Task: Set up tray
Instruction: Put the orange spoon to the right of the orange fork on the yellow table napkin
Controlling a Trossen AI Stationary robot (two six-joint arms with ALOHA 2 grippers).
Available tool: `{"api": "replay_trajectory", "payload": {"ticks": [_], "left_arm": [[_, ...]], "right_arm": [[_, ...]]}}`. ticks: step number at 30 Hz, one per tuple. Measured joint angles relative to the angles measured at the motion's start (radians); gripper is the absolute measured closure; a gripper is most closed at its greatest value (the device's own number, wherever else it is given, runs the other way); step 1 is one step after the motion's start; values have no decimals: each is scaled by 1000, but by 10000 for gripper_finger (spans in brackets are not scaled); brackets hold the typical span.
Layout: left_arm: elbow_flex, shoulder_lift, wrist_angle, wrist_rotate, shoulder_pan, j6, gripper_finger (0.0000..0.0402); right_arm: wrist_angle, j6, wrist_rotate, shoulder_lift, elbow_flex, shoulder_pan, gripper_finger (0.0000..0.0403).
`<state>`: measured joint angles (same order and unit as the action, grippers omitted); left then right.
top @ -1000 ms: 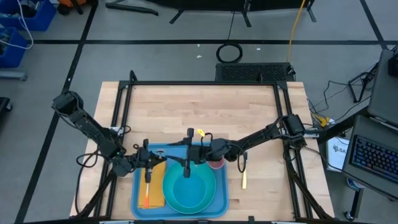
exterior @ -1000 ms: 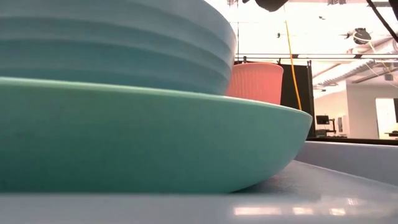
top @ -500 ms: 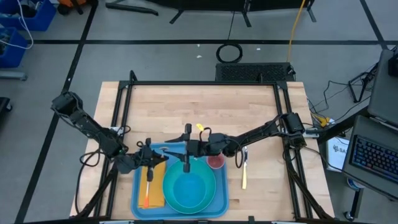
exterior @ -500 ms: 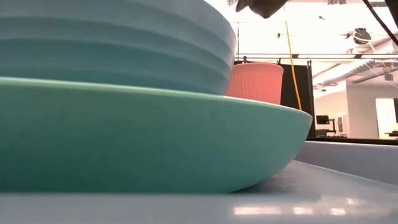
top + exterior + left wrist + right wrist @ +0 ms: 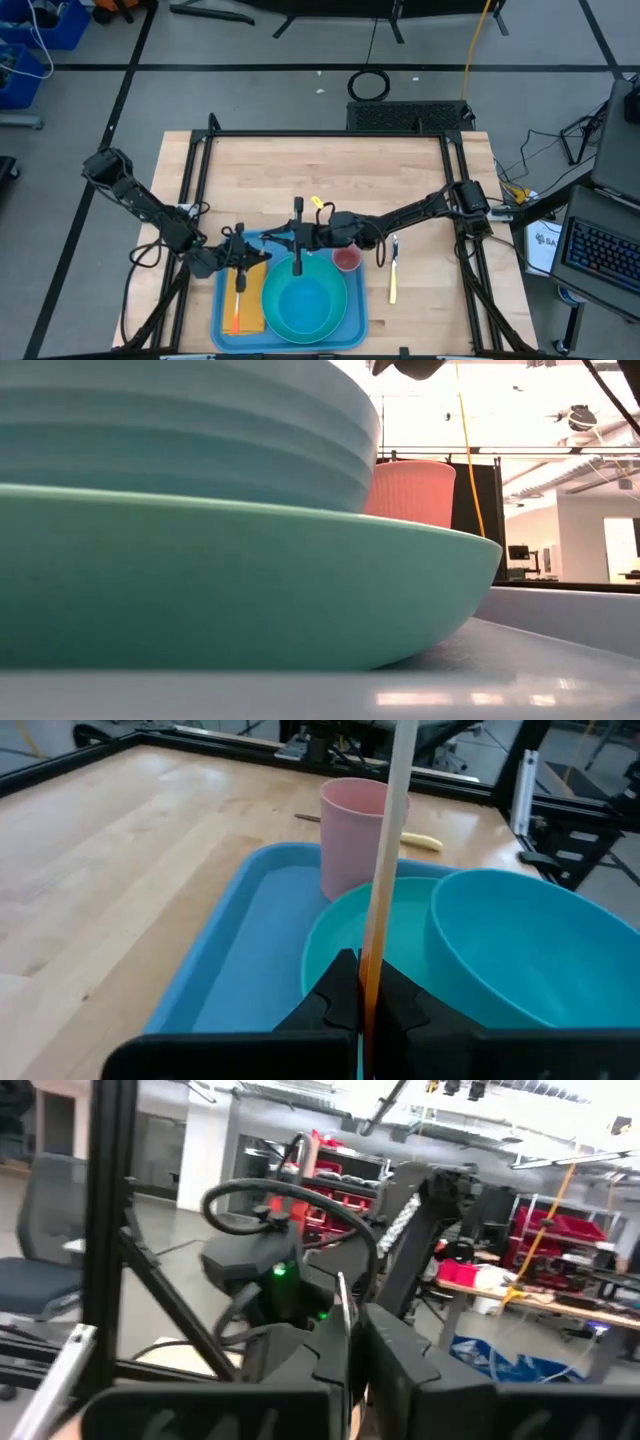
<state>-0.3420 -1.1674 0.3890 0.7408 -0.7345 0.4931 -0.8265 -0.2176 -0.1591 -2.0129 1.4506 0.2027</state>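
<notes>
**Setting the tray: left pincer holding a utensil up, right pincer closing on it at the far rim**

Lying near the front edge of the pale wooden table: the large flat blue plastic tray, already carrying a round turquoise plate, a deep turquoise bowl stacked on that plate, a ribbed pink plastic cup at the far right corner and a small orange napkin along the left side.

Clamping the left gripper tight on a long thin utensil, orange at one end and pale along the rest, and holding it upright and nearly still, probably so as to pass it to the right gripper.

Hovering the right gripper over the far rim of the tray, fingers closing on the upper end of that utensil; probably taking it over from the left gripper.

Showing between those fingers only as a pale sliver. Filling the low view almost wholly with plate and bowl, hiding the napkin and both pincers. Leaving a yellow utensil on bare wood just right of the tray.
</notes>
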Motion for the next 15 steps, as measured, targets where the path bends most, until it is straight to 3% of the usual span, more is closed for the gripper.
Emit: {"api": "replay_trajectory", "payload": {"ticks": [15], "left_arm": [[0, 0, -31, -7, 0, 0, 373]], "right_arm": [[39, 15, -52, 0, 2, 1, 400]]}}
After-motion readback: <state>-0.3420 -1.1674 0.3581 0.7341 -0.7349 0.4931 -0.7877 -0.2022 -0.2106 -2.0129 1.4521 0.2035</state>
